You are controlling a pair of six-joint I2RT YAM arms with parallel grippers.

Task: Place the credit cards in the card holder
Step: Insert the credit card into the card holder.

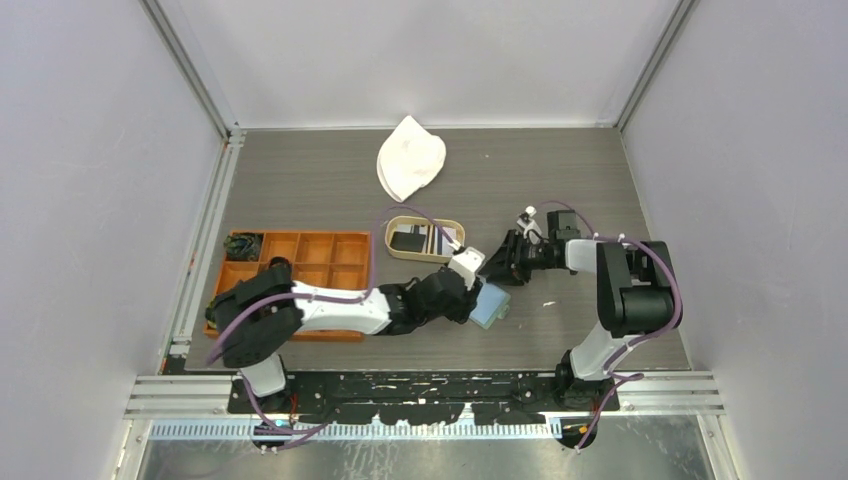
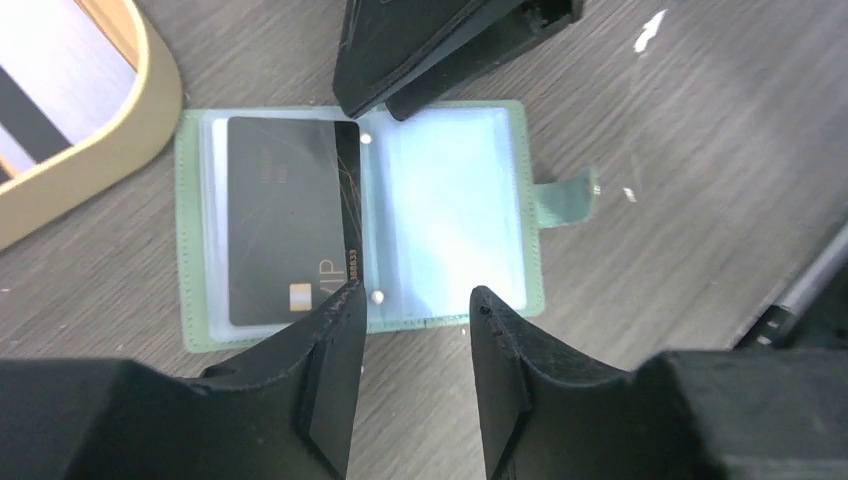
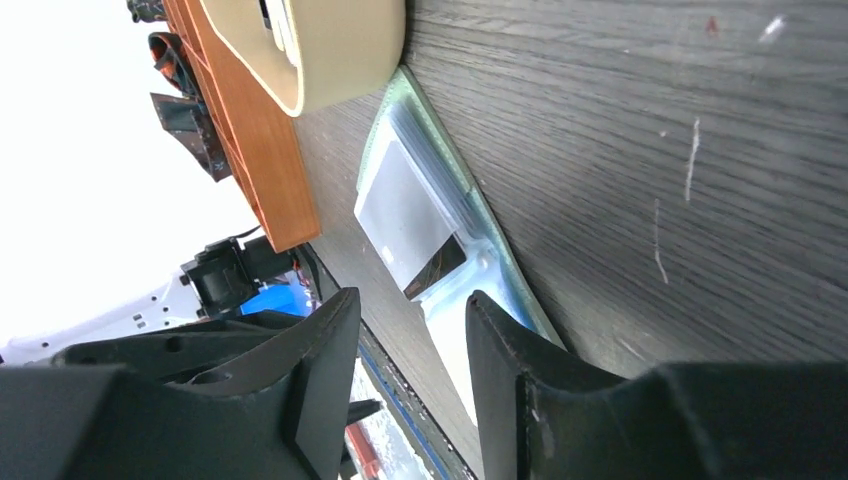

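Pincers first, from above: left pincer point(image 1: 478, 292) low over the card holder point(image 1: 491, 306) at mid-counter point(image 1: 620, 190), right pincer point(image 1: 507, 262) just past it on the right side. Jaw gaps too small to judge from up here. Beyond them an oval tan tray point(image 1: 392, 240) with cards inside; to the left an orange compartment tray point(image 1: 300, 262); far back a white cloth point(image 1: 410, 158).

From the left wrist: left pincer point(image 2: 418, 300) with jaws parted to a middling gap, nothing between them, tips hanging at one long edge of the card holder point(image 2: 450, 200). Holder spread flat on the counter, clear pockets up, snap tab point(image 2: 565, 195) sticking out on the side away from the oval tan tray point(image 2: 120, 160). One black credit card point(image 2: 290, 220) on the half nearer that tray; inside a pocket or merely on top, impossible to tell. Opposite, right pincer point(image 2: 430, 60) over the holder's other long edge by the fold; touching or not, unclear.

From the right wrist: right pincer point(image 3: 412, 305) likewise parted, gripping nothing, above the card holder point(image 3: 455, 190). Black credit card point(image 3: 405, 205) glaring pale, one dark corner showing. Oval tan tray point(image 3: 340, 50) just beside the holder, orange compartment tray point(image 3: 265, 150) behind it.
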